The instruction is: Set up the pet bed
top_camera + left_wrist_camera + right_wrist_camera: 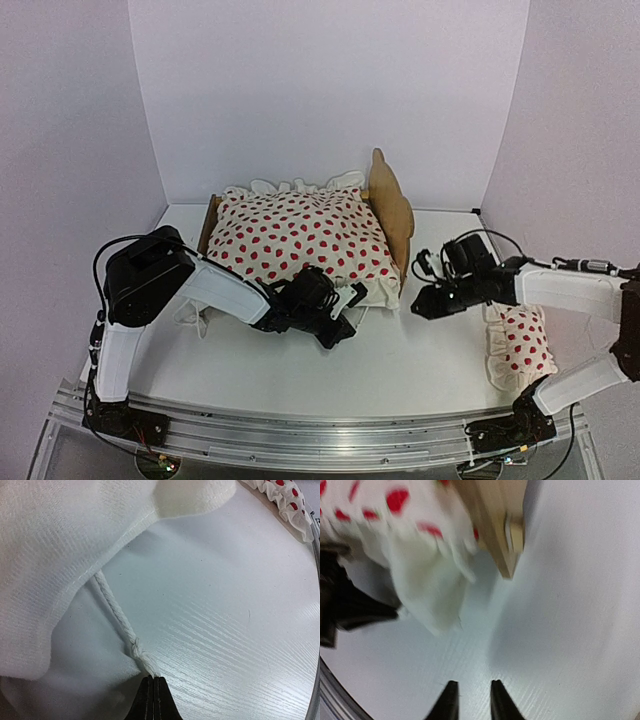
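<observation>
Pet bed (392, 205) plywood; left fingers (146, 700) closed (maybe on twisted cord (117, 610)); right fingers (449, 702) parted.

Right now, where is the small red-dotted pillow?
In the top view, the small pillow lies on the right side of the table, beneath the right arm, apart from the pet bed to its left.

Matt, pale plywood is being shown by the pet bed (390, 205); soft woven cloth by the duvet (295, 235) upon it; white, faintly grained, semi-gloss laminate by the table (400, 365) beneath it.
</observation>
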Available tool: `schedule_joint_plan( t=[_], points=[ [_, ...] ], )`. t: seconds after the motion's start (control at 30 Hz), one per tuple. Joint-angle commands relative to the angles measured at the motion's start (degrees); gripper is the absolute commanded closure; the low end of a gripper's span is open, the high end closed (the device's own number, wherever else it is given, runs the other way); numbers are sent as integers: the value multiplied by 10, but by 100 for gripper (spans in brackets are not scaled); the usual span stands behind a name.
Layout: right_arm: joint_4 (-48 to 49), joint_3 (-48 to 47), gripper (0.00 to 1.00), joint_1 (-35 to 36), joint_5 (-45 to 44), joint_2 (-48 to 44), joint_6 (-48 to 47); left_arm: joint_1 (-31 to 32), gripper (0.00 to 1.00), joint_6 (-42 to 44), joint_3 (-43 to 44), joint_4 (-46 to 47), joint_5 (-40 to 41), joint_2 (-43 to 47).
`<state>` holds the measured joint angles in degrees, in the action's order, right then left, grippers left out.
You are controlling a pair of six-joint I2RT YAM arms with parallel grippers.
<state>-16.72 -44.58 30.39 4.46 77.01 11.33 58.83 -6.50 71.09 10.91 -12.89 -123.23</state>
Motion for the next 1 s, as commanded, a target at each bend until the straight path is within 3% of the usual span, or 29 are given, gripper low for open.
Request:
schedule_joint_plan(
  t=[0.0,0.1,0.2,0.37,0.97],
  points=[
    [152,91,67,-1,43,-24,15,2,100,5,-1,-27,-14,-15],
    [211,116,55,-1,53,-15,14,1,100,7,0,-24,-13,-15],
    [248,136,54,-1,42,27,-10,1,100,8,5,-24,-13,-18],
    [373,167,59,-1,14,72,-36,1,100,23,13,-16,-5,-20],
    [436,96,74,-1,53,158,-35,1,100,32,26,-4,9,-26]
  ],
)
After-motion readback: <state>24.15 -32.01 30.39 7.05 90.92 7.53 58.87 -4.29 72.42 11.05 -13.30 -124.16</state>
